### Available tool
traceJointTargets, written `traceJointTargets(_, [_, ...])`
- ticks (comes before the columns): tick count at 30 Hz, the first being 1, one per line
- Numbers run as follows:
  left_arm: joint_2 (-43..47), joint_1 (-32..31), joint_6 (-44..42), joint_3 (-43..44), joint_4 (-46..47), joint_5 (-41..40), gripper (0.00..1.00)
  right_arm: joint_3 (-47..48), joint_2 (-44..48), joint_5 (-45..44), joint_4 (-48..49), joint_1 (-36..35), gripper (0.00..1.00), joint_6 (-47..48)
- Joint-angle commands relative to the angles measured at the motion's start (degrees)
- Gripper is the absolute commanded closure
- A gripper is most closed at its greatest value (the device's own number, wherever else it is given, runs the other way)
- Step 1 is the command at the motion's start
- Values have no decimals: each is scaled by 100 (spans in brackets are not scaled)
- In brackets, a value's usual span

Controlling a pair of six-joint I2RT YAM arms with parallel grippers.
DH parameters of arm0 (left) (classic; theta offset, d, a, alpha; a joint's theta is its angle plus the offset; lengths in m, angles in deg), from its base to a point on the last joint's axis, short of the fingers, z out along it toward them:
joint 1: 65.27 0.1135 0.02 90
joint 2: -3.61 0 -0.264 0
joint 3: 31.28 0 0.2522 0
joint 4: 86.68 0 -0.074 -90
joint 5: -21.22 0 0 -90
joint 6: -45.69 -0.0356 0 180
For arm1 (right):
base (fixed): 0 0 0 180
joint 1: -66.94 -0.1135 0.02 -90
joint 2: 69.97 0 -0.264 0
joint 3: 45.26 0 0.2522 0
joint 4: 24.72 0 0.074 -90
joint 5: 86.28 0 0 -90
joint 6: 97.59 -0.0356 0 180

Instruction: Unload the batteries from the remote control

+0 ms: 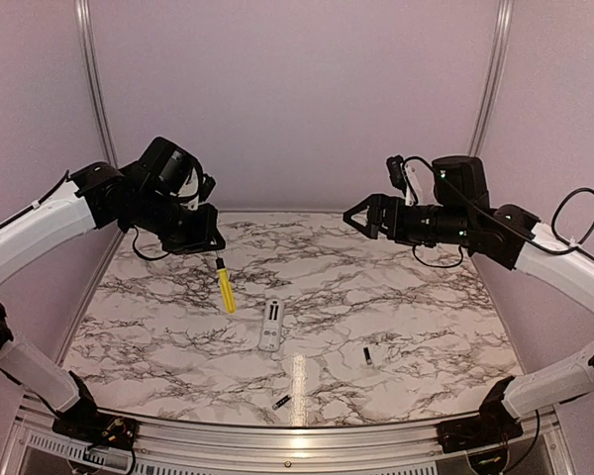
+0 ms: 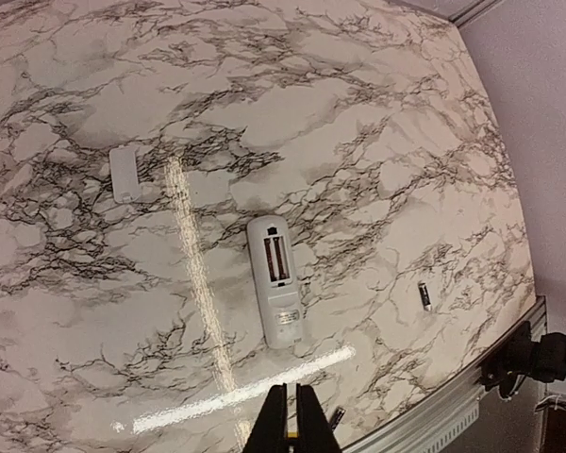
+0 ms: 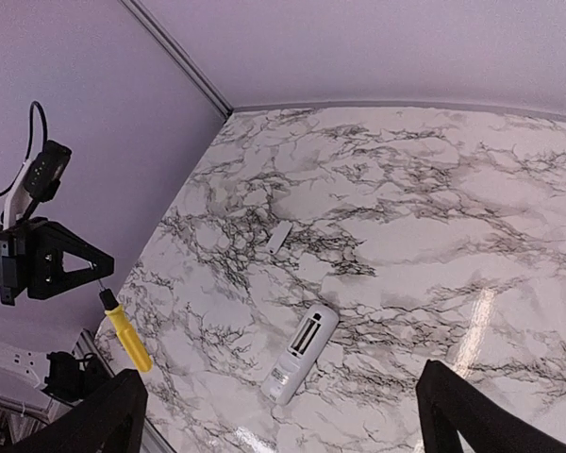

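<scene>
Remote — compartment looks empty; both batteries lie loose on near desk. Left end effector grips screwdriver; right end effector spread wide, empty. Unloading seemingly done — next, put screwdriver down.

This looks like a robot lab, a small test booth, not a home. A white and black left arm and right arm are bolted to a metal rail at the near edge of the counter, which has a white and grey marble look. Behind both claws stand plain pale purple walls, and thin metal posts run up the corners. Black wires loop off the arm behind the right claw. The left claw grips a tool, a yellow screwdriver, and holds it up over the counter.
</scene>
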Motion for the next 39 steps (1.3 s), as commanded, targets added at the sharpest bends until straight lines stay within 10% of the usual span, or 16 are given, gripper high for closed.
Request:
traceJointTargets(1, [-473,151,-497,200,-1302,-220,100,377,-139,-191,-445,42,1,157])
traceJointTargets(39, [-3342,660,-926,-44,-457,-313,100,293,-59,-845,-716,40,2,257])
